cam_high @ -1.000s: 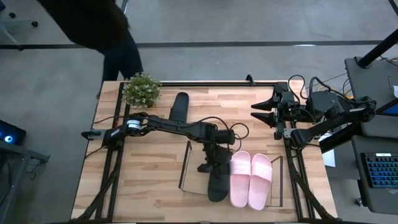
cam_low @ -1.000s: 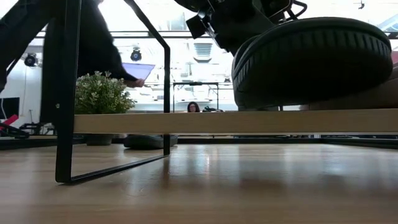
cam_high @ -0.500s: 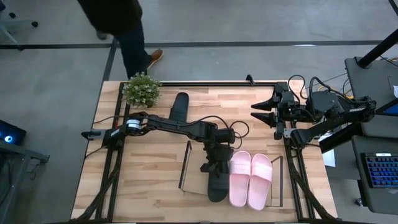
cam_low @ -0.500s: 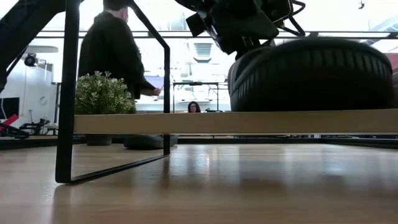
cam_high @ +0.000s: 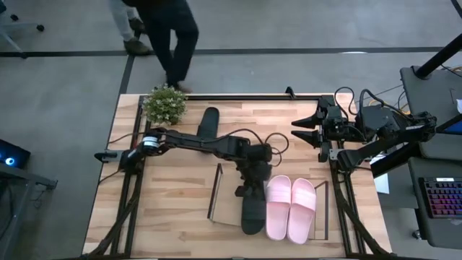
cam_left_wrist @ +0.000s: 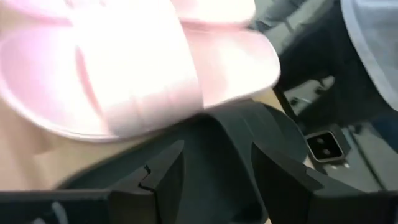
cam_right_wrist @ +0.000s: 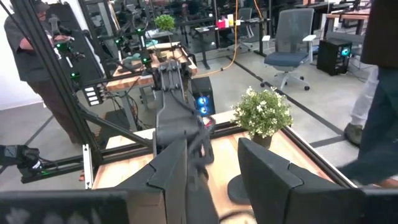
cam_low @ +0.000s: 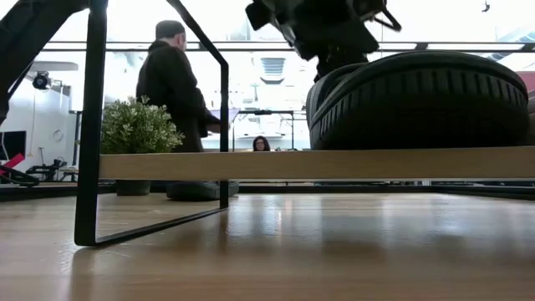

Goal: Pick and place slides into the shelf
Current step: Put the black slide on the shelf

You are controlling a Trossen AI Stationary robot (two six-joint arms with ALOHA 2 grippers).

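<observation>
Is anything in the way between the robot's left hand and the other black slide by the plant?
Nothing visible is. The left gripper sits over the black slide on the shelf; the other black slide lies behind it beside the plant, with only bare tabletop and the left arm's own links between.

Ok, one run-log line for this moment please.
left gripper: over black slide on shelf | pink pair: on shelf | second black slide: on table near plant | right gripper: open, waiting

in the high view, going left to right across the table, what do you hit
Potted plant → loose black slide → black slide on the shelf, under the left gripper → pink slide pair → right gripper.
</observation>
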